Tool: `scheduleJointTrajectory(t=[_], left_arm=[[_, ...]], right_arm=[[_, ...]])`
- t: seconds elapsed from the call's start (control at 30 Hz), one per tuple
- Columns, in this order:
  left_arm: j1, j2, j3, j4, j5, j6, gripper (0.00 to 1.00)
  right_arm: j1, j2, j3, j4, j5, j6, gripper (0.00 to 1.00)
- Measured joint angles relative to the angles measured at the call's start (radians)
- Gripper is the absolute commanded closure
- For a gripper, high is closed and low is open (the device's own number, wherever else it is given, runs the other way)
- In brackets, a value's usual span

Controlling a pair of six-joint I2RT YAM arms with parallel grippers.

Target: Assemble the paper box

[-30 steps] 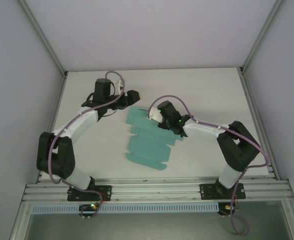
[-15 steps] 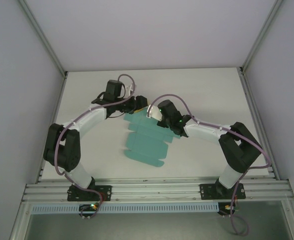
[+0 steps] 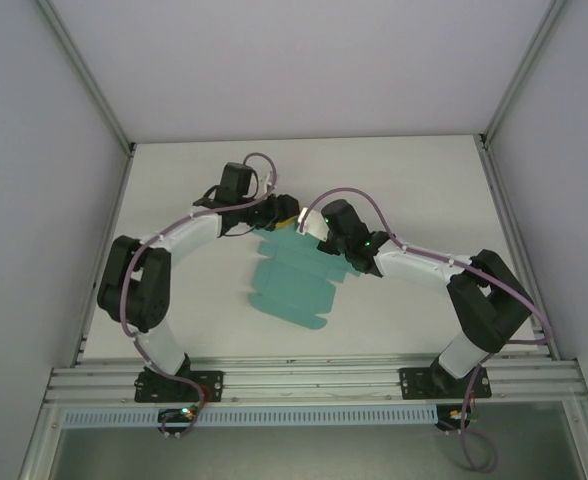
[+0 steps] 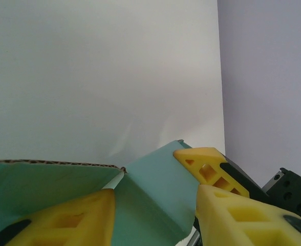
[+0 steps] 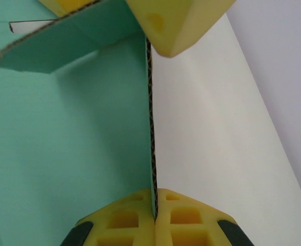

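No text, label, brand, number or sign can be read in any view; the paper box (image 3: 292, 285) at mid frame is plain teal card; the table (image 3: 404, 180) around it is plain white.

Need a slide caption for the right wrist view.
Edge-on view: right fingers pinch a raised flap of the teal paper box; left fingers straddle its far end.
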State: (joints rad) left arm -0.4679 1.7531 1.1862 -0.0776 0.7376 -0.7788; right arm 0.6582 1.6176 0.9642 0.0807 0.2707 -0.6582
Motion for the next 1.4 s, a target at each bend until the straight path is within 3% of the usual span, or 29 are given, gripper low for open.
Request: scheduleJointTrajectory(t=[0.1,0.27,0.33,0.47,0.53,0.57,0.63,0.7,0.77,0.87,1.07,1.17,1.4], left_arm=[[-0.009,0.011,0.01,0.003,0.003,-0.012,0.74],[-0.016,0.028,0.046,-0.027,0.002,-0.007,0.84],[-0.018,0.028,0.05,-0.046,-0.005,-0.003,0.98],[-0.025,0.028,0.05,-0.073,-0.028,0.005,1.0],[-0.028,0.028,0.054,-0.092,-0.038,0.014,0.82],[-0.029,0.027,0.057,-0.1,-0.043,0.025,0.79],[-0.03,0.021,0.06,-0.119,-0.057,0.055,0.57],[-0.03,0.006,0.056,-0.133,-0.081,0.086,0.42],[-0.023,-0.036,0.033,-0.143,-0.126,0.116,0.22],[0.011,-0.154,-0.049,-0.164,-0.193,0.154,0.0],[0.183,-0.405,-0.288,-0.188,-0.308,0.181,0.02],[0.248,-0.417,-0.385,-0.204,-0.343,0.188,0.12],[0.266,-0.389,-0.529,-0.149,-0.286,0.198,0.14]], right_arm=[[0.003,0.0,0.0,0.0,0.001,-0.003,1.0],[0.008,0.001,-0.008,0.013,0.026,-0.021,1.0],[0.009,0.0,-0.016,0.026,0.03,-0.024,1.0],[0.016,0.0,-0.036,0.045,0.037,-0.024,1.0],[0.018,0.0,-0.043,0.051,0.037,-0.024,1.0],[0.019,0.0,-0.044,0.051,0.037,-0.024,1.0],[0.021,0.0,-0.045,0.051,0.037,-0.024,1.0],[0.024,-0.001,-0.045,0.053,0.037,-0.026,1.0],[0.025,-0.005,-0.048,0.055,0.037,-0.027,1.0],[0.018,-0.014,-0.058,0.066,0.037,-0.024,1.0],[-0.003,-0.038,-0.076,0.077,0.032,-0.016,1.0],[-0.013,-0.05,-0.076,0.077,0.027,-0.011,1.0],[-0.026,-0.066,-0.076,0.077,-0.002,0.011,1.0]])
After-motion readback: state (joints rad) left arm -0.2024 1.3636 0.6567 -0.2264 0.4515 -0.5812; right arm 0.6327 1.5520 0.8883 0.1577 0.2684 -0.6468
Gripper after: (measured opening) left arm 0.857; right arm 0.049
